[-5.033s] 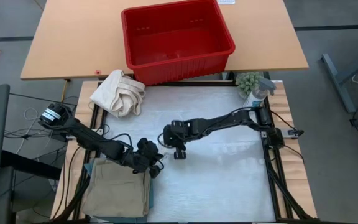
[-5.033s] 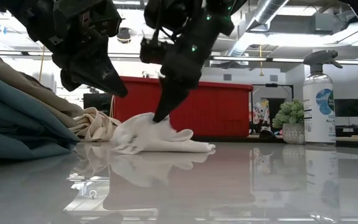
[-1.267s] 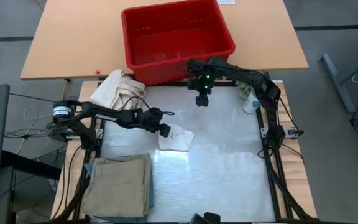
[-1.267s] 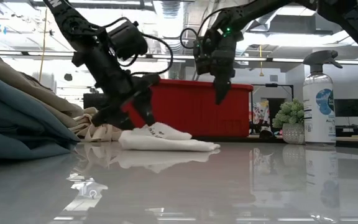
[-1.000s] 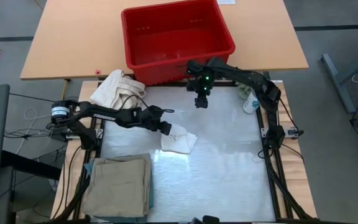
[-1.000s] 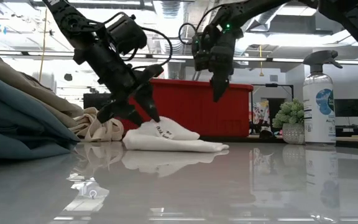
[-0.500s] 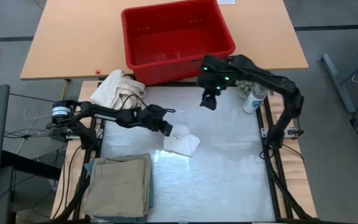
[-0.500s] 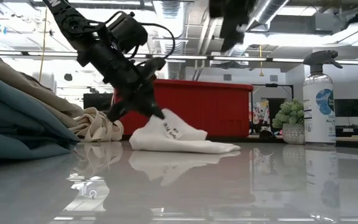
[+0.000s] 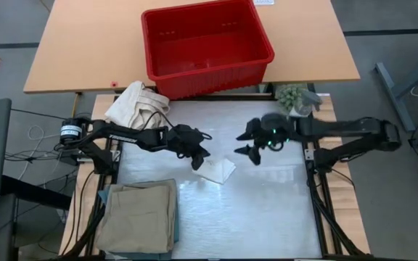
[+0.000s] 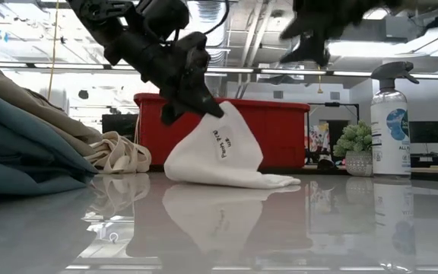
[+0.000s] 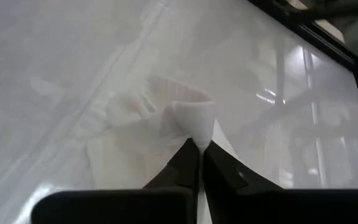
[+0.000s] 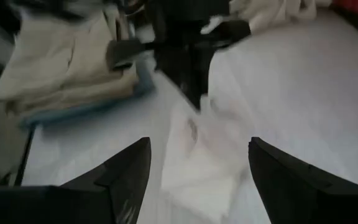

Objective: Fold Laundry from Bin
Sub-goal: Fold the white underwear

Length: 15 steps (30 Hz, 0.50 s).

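Left gripper [image 9: 201, 159]: clenched on one peak of the white cloth [image 9: 218, 170], lifting that corner off the table [image 9: 267, 210] near its middle; the fingers [image 11: 185, 163] pinch a thin fold between them.
White cloth: hangs from the pinch like a small tent in the low view, a printed tag facing the camera, its lower edge resting on the table.
Right gripper [image 9: 247, 143]: jaws spread wide, holding nothing, above the table just right of the cloth, pointing toward it.
Bin [image 9: 206, 45]: red, on the wooden table behind the work surface; nothing visible inside.
Folded stack [image 9: 138, 216]: tan trousers on top of a teal garment, at the table's near left corner.
Cream bundle [image 9: 138, 106]: at the far left corner, beside the bin.
Spray bottle [image 10: 390, 120]: far right edge, next to a small plant [image 10: 355, 148].
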Motion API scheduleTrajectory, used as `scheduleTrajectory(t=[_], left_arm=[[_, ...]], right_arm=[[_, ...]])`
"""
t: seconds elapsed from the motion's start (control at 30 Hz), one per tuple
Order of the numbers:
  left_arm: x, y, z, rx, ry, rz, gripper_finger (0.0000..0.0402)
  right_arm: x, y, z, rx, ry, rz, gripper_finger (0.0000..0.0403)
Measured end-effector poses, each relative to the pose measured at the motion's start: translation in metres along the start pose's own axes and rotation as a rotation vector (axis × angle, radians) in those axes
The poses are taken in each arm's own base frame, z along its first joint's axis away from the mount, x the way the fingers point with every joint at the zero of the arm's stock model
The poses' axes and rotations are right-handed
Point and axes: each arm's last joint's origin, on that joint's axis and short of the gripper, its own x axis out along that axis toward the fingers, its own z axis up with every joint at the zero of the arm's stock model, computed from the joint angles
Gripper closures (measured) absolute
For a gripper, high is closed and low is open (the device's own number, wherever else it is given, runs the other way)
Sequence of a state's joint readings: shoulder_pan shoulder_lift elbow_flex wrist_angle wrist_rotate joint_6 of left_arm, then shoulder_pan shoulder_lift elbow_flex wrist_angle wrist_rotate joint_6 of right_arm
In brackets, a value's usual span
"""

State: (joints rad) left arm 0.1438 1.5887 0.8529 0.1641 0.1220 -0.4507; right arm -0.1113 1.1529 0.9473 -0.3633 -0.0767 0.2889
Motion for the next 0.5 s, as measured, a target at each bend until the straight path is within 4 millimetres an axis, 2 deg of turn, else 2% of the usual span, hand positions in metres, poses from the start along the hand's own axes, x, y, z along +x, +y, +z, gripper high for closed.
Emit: scheduleTrajectory(t=[0.13, 0.23, 0.3, 0.5], left_arm=[[0.001, -0.007, -0.003, 0.072, 0.012, -0.021, 0.0401], [0.001, -0.010, -0.005, 0.120, 0.019, -0.030, 0.0401], [0.001, -0.012, -0.008, 0.137, 0.036, -0.029, 0.0401], [0.002, -0.016, -0.014, 0.187, 0.080, -0.023, 0.0402]], right_arm=[[0.027, -0.008, -0.047, 0.022, 0.007, 0.008, 0.0113], [0.045, -0.016, -0.064, -0.044, 0.061, -0.015, 0.0111], [0.057, -0.018, -0.065, -0.084, 0.071, -0.020, 0.0105], [0.088, -0.008, -0.044, -0.300, 0.090, 0.019, 0.0071]])
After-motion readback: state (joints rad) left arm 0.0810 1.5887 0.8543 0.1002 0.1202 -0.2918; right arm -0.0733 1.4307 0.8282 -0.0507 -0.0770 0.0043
